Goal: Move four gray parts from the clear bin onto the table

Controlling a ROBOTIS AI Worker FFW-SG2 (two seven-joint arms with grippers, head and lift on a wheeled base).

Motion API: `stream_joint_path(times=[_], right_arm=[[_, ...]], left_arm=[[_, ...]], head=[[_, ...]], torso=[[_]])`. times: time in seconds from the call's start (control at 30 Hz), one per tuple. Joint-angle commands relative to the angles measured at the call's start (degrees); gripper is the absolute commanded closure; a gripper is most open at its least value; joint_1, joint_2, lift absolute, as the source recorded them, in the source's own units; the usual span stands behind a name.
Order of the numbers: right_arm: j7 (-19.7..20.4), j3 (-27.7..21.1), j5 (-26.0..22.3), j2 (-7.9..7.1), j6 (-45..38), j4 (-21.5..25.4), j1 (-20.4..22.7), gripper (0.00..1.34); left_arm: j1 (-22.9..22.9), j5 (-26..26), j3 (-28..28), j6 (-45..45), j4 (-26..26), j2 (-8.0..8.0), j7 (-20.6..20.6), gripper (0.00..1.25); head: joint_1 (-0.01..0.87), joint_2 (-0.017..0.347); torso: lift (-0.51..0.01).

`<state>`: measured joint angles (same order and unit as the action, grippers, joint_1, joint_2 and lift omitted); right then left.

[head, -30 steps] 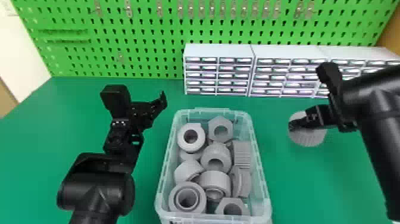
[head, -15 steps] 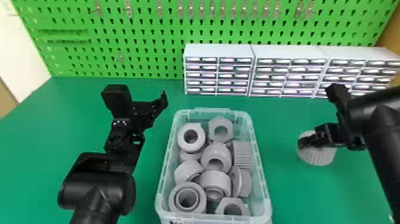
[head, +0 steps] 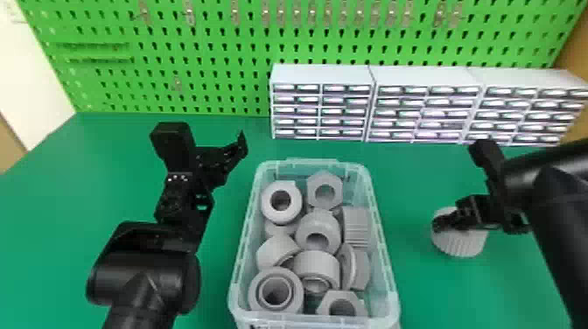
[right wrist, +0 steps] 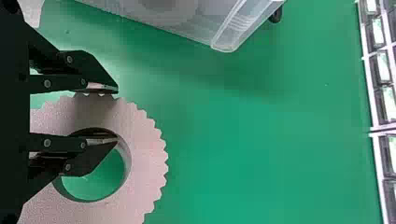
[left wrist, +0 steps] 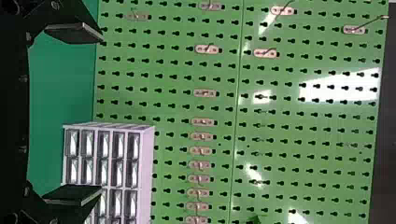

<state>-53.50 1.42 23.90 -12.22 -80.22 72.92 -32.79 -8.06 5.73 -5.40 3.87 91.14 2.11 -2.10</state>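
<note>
Step now: put a gray part down on the table [head: 420,302], prob no. 1 of 4. The R gripper [right wrist: 117,114] has a good pinch on the gray gear [right wrist: 144,149], w/ one finger in its hole & one on its bumpy outside. The gear is out of the clear bin [head: 389,271], at abt 3 o'clock from it. Can't tell if it's touching the table.

Next, I think: set it flat, let go soft, & lift straight up so the finger in the hole doesn't drag it. Then go twd 9 o'clock for one of the nuts [head: 324,177] or rings [head: 282,214] in the bin.

The R arm [head: 564,232] comes in from the R side, & its gripper points down. The L arm [head: 148,271] comes up from abt 7 o'clock. The L gripper [left wrist: 101,114] is at abt 10 o'clock from the bin, fingers wide apart, nothing in btwn, pointing fwd at the green board [left wrist: 289,123].
</note>
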Motion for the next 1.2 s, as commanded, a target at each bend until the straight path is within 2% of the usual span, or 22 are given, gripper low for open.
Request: stream_joint_path(times=[0.0,0.33,0.63,0.7,0.8,0.83,0.93,1.03,1.17], right_arm=[[0.06,-0.02,-1.13,0.01,1.04,-2.34,0.01,0.99],[-0.03,-0.02,-2.89,0.01,5.69,-9.20,0.01,0.99],[-0.03,0.51,-2.89,0.01,6.13,-10.08,0.09,0.99],[-0.03,0.51,-3.42,0.09,6.13,-10.08,0.01,0.92],[-0.29,0.95,-4.74,0.09,5.69,-9.81,-0.17,0.66],[-1.08,1.56,-4.56,0.09,5.25,-9.37,-0.35,0.56],[-3.98,2.79,-1.84,0.18,4.38,-7.97,-1.05,0.39],[-6.44,2.71,0.89,0.44,4.20,-6.38,-1.14,0.33],[-9.34,2.79,3.09,0.44,3.76,-3.92,-1.14,0.33]], left_arm=[[-0.03,0.07,0.04,0.00,0.00,0.00,-0.01,0.14],[-0.11,0.60,0.04,0.00,0.00,0.00,-0.10,0.14],[-0.03,0.78,0.13,0.00,0.00,0.00,-0.19,0.14],[0.06,0.87,0.22,0.00,0.00,0.00,-0.19,0.14],[0.15,0.87,0.31,0.00,0.00,0.00,-0.19,0.14],[0.24,0.87,0.31,0.00,0.00,0.00,-0.19,0.14],[0.24,0.87,0.31,0.00,0.00,-0.09,-0.19,0.14],[0.24,0.95,0.31,0.00,0.00,0.00,-0.19,0.14],[0.59,1.04,0.48,0.00,0.00,0.00,-0.19,0.14]], head=[[0.693,0.072],[0.693,0.072],[0.693,0.072],[0.693,0.072],[0.693,0.072],[0.693,0.072],[0.693,0.072],[0.693,0.072],[0.693,0.072]], torso=[[-0.052],[-0.052],[-0.052],[-0.052],[-0.052],[-0.052],[-0.052],[-0.052],[-0.052]])
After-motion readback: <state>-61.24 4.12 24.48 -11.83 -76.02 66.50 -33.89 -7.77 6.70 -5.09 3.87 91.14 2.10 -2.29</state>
